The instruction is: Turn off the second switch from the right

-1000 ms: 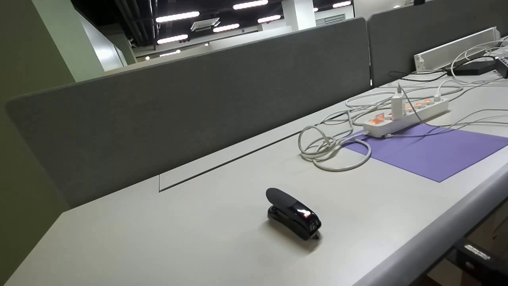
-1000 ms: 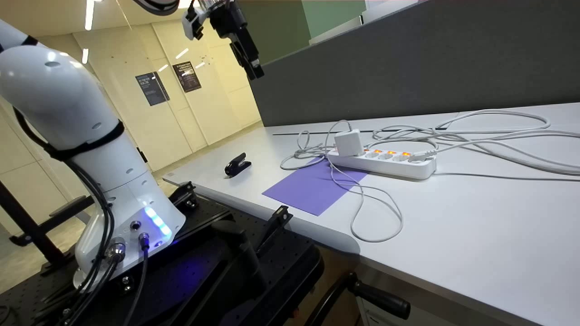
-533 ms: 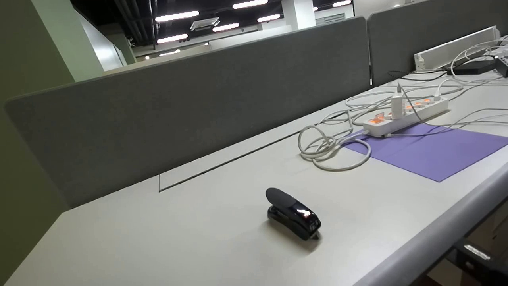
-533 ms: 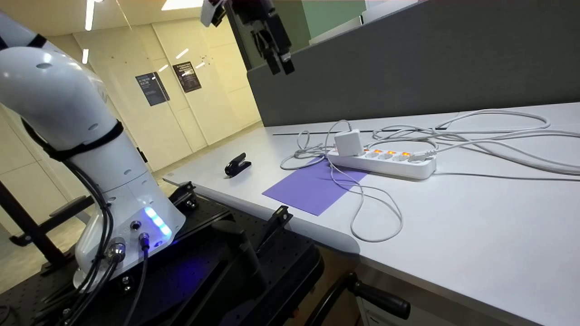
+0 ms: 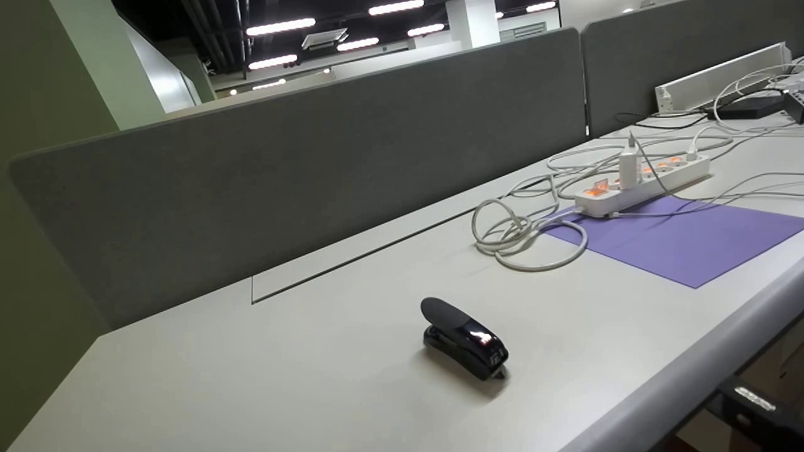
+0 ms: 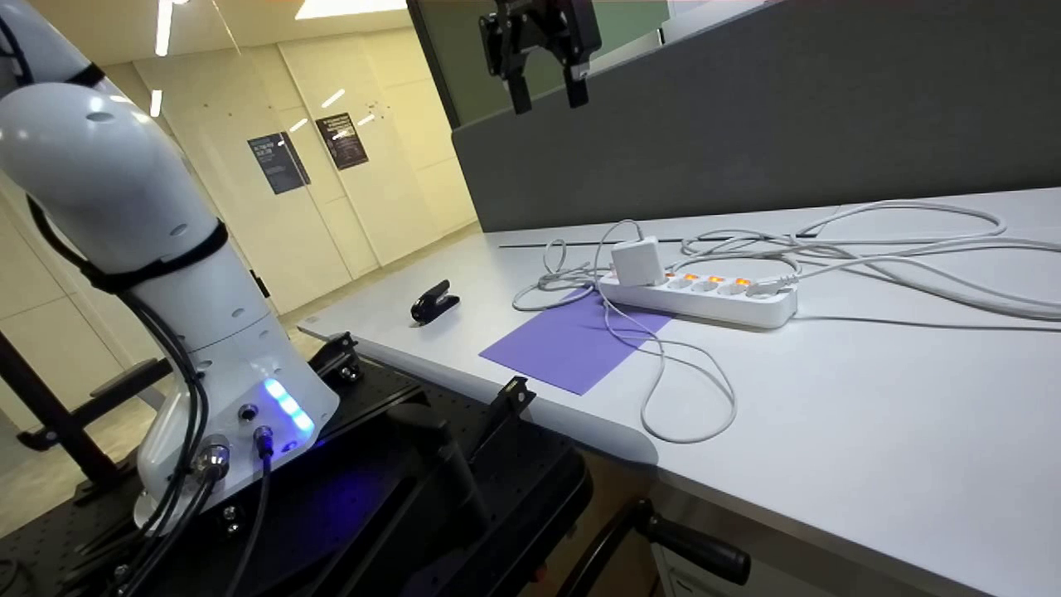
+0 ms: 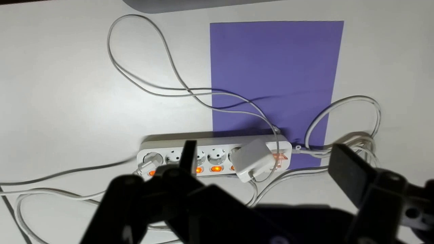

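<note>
1. While my gripper (image 6: 549, 104) hangs above the desk (image 6: 829, 398), my jaws stand wide apart.
2. The power strip (image 6: 704, 305) lies partly over the purple sheet (image 7: 271, 57).
3. I see its switches (image 7: 216, 168), lit in orange.

Power strip (image 6: 703, 303) in every view

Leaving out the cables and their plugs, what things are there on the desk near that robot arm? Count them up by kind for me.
Power strip: 1
White adapter block on it: 1
Purple sheet: 1
Black stapler: 1
Total: 4
</note>
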Controlling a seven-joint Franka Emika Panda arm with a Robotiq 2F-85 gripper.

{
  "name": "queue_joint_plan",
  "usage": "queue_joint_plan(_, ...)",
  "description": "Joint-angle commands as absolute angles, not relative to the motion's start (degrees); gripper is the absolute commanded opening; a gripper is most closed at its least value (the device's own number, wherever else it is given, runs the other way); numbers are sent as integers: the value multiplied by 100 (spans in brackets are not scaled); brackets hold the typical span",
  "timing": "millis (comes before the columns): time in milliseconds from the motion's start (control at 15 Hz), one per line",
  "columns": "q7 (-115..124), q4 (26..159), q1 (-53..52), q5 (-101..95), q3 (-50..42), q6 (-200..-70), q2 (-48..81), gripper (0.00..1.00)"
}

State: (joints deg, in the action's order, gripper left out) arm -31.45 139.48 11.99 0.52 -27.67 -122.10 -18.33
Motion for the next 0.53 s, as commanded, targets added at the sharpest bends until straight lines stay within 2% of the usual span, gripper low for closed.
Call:
queue_joint_plan(0,-3188,13909,1312,109,-2631,-12185,-1761,100)
queue_joint_plan(200,-3148,13867,1298,205,-2629,-12302,-1635,100)
queue_joint_plan(467,-3273,12980,1211,878,-2752,-12539,-253,100)
